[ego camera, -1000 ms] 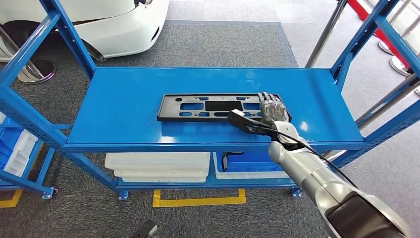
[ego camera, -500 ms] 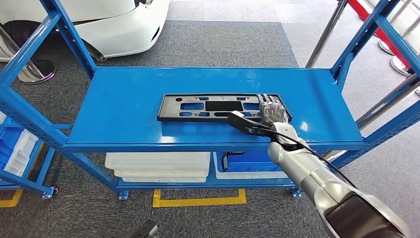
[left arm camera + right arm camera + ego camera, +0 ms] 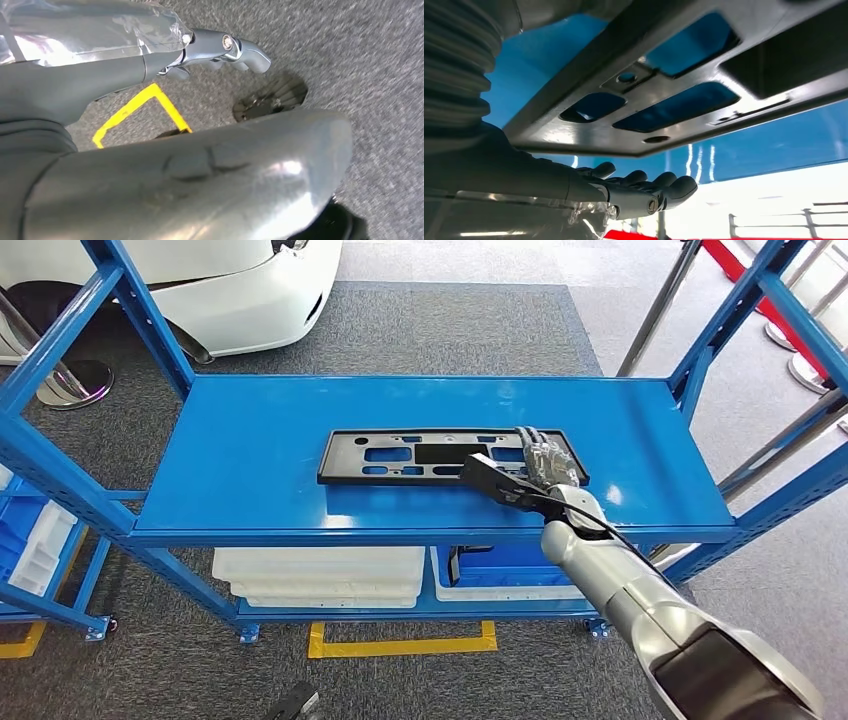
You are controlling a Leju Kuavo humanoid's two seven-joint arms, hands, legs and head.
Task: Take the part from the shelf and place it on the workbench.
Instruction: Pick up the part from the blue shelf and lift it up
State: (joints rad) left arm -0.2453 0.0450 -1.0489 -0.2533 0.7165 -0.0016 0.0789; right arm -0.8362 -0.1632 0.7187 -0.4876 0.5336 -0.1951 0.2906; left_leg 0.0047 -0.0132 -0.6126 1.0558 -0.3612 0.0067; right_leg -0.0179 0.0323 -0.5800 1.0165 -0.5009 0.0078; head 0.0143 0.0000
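The part (image 3: 400,455) is a long, flat black plate with cut-outs, lying on the blue shelf (image 3: 250,460) a little right of its middle. My right hand (image 3: 545,460) is over the plate's right end, fingers laid along the top of it and the wrist camera reaching left across the front edge. In the right wrist view the plate (image 3: 674,75) is very close, and the fingers (image 3: 639,182) are slightly curled and apart from it. The plate still lies flat on the shelf. My left hand (image 3: 220,47) hangs over the grey carpet with nothing in it.
Blue uprights (image 3: 140,310) frame the shelf at both ends. Under it stand white bins (image 3: 320,575) and a blue bin (image 3: 500,565). A white car (image 3: 230,290) is behind at the left, metal posts (image 3: 655,305) at the right, and yellow tape (image 3: 400,645) marks the floor.
My right wrist camera has shifted slightly up and in over the plate's front edge. The plate has not moved.
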